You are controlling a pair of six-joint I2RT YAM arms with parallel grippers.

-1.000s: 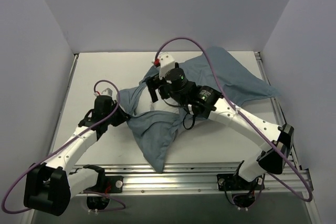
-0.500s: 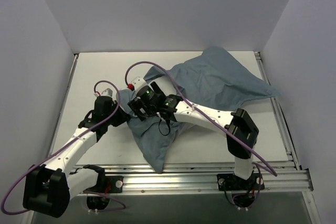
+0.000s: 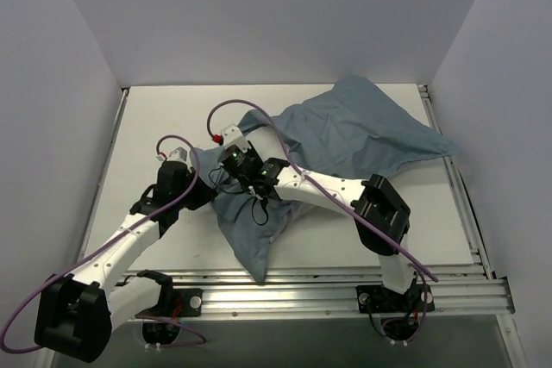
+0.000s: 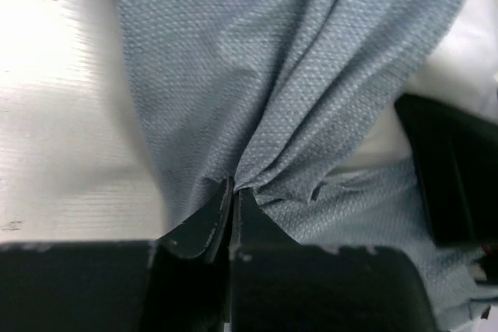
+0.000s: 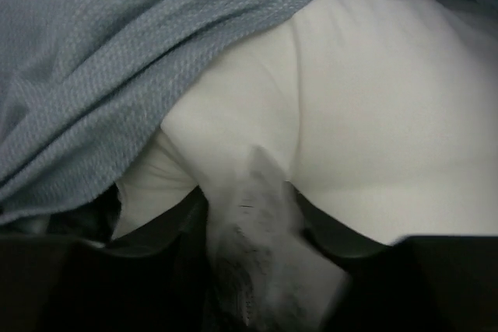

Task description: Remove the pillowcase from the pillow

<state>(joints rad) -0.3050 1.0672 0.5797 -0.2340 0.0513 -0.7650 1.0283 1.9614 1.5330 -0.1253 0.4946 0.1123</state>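
The dusty blue pillowcase (image 3: pixel 345 140) lies rumpled from the middle of the table to the back right. In the top view it covers nearly all of the pillow. My left gripper (image 3: pixel 197 194) is shut on a bunched edge of the pillowcase (image 4: pixel 296 75), and the cloth fans out from its fingertips (image 4: pixel 233 190). My right gripper (image 3: pixel 231 165) reaches into the cover's left opening. In the right wrist view its jaws (image 5: pixel 250 200) pinch a fold of the white pillow (image 5: pixel 373 99) together with a blurred printed tag. The pillowcase (image 5: pixel 93 60) is draped over the pillow's upper left.
A metal rail (image 3: pixel 302 286) runs along the table's near edge and another (image 3: pixel 450 180) along the right side. White walls close in the left, back and right. Purple cables loop above both arms. In the left wrist view the right gripper's black body (image 4: pixel 451 176) sits close on the right.
The right arm came down into the cover's opening. Its jaws opened wide, then closed on the pillow. The left gripper kept its hold.
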